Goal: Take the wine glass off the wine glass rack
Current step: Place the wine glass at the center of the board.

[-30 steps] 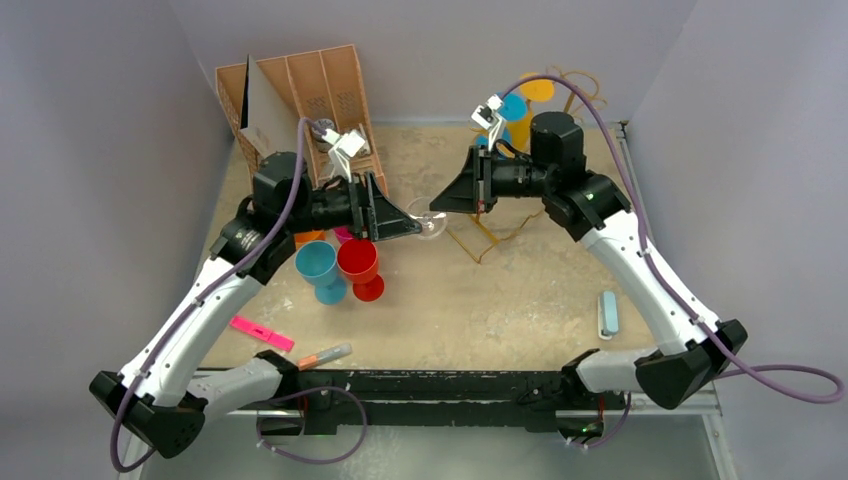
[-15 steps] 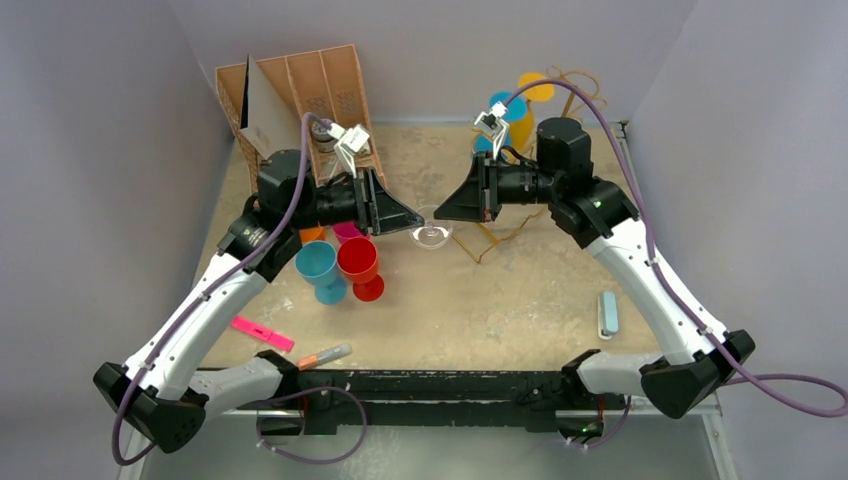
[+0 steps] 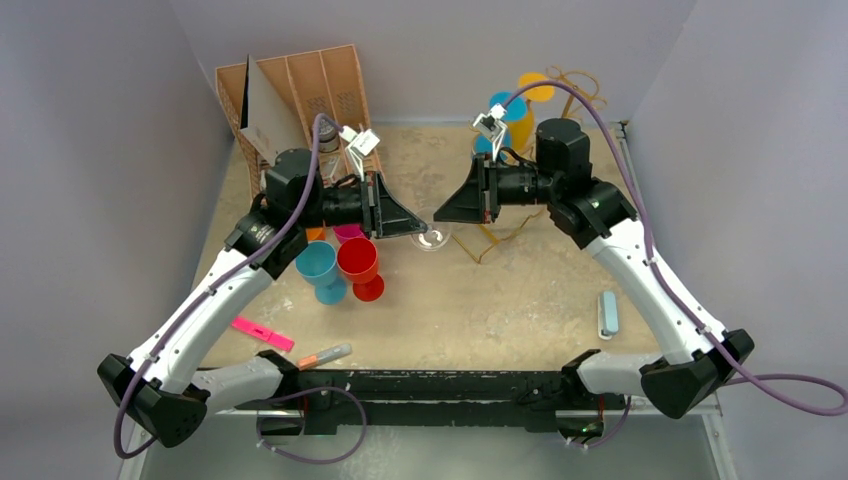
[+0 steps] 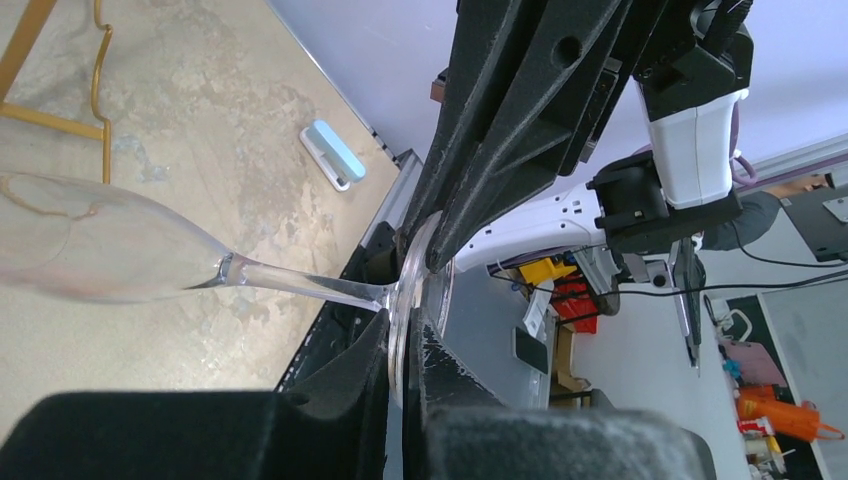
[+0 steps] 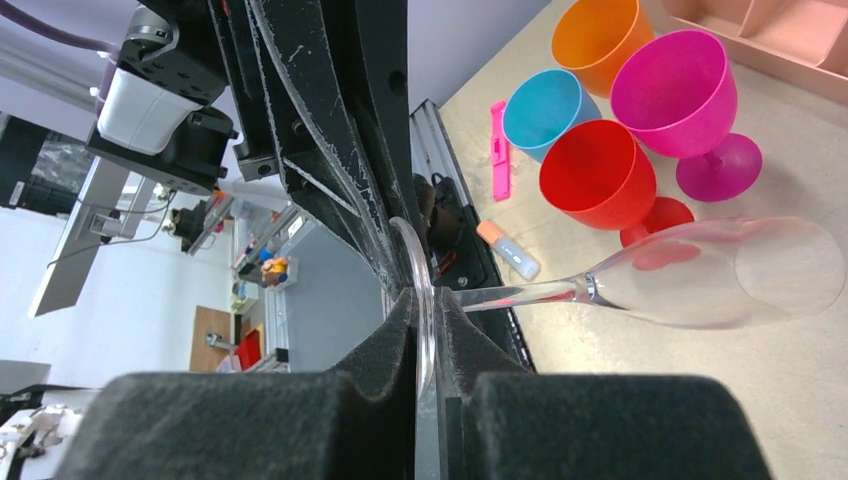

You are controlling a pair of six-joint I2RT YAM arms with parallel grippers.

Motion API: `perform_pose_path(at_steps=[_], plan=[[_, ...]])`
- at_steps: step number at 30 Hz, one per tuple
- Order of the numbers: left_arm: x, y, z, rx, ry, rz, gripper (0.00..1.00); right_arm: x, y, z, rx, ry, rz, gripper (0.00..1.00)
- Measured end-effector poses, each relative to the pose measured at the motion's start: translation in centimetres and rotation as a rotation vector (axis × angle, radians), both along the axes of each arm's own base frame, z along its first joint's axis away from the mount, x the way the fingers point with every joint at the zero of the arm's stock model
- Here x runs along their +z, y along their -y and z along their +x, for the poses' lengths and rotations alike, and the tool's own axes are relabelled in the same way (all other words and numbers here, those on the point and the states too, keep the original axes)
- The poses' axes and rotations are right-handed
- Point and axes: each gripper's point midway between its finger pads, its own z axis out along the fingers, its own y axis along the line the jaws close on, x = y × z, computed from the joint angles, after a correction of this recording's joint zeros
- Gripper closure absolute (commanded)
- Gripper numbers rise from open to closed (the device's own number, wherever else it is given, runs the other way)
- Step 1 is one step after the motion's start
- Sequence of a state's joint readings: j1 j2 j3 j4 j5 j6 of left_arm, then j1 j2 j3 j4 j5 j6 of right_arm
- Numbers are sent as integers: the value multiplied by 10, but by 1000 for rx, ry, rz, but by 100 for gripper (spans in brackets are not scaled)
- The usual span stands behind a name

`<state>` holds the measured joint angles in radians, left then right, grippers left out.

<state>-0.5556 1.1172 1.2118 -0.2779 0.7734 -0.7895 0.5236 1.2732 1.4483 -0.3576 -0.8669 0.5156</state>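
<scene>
**A:** Where is the wine glass?

**B:** Upside down in the air over the middle of the tabletop, with the stem about upright. It isn't hanging from the rack. The bowl is well higher than the gold base wire, and they don't touch.

**A:** And the pincers?

**B:** Both grip the glass by its round foot. The left pincer is closed on the rim of the foot from one side. The right pincer is clamped on the same disc from the opposite side (tips nearly meeting, seen from above). Stem and bowl hang down below the pincers, clear of both.

**A:** Anything close by?

**B:** On the left arm's side stand a red cup, a blue cup, a pink cup and an orange cup, all apart from the glass.
</scene>
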Motion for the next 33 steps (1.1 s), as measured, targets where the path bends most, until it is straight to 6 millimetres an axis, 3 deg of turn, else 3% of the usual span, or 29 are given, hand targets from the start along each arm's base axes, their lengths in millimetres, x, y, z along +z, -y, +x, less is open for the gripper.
perform_pose_path(at_steps=[6,10,20,33], plan=[[-3,0,-1,-4,9,14,100,-4,0,0,-5,-15,0,50],[-6,0,-4,-13,7,23,100,-15,1,-1,-19,-30,-6,34],[-8,-6,-2,28,53,43,100,-37,10,-15,-64,-37,45,31],[-21,-12,6,93,68,107,100,-45,-8,-9,-66,-121,145,49]])
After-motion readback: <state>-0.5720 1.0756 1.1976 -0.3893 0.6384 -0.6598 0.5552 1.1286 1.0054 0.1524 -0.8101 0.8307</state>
